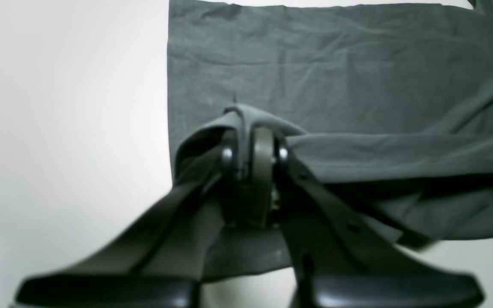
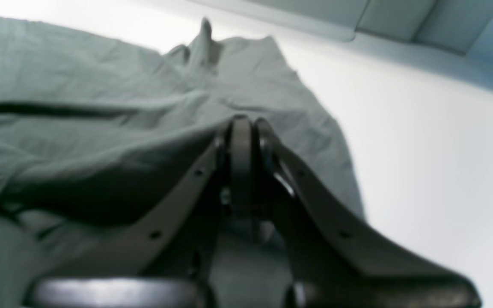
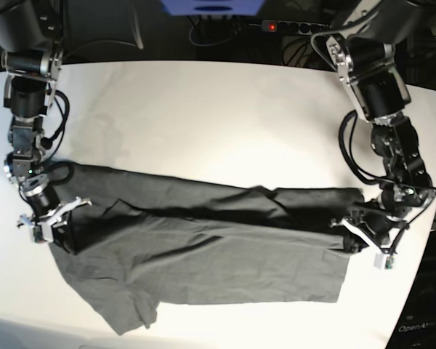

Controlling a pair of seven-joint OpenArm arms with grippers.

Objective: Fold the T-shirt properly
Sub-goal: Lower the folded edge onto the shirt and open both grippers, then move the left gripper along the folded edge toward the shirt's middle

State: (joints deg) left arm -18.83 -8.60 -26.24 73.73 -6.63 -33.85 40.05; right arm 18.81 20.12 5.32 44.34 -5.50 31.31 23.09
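Left fingers (image 1: 253, 141) pinched tight on T-shirt (image 1: 336, 85) edge | right fingers (image 2: 246, 128) likewise clamped on cloth at opposite end | T-shirt lies lengthwise on bench (image 3: 203, 116), long edge lifted between both arms | carry both ends across evenly, keep cloth taut, lay edge on far edge, avoid sagging middle.

- We see the T-shirt (image 3: 203, 262): plain dark charcoal-grey, soft and wrinkly, with no print.
- It lies spread lengthwise across the near half of the white table (image 3: 203, 116), much of it flat.
- A long band of its cloth is doubled over the body, making a ridge from end to end.
- One sleeve juts toward the table's near edge.
- Both ends of the folded band are pinched up off the table.
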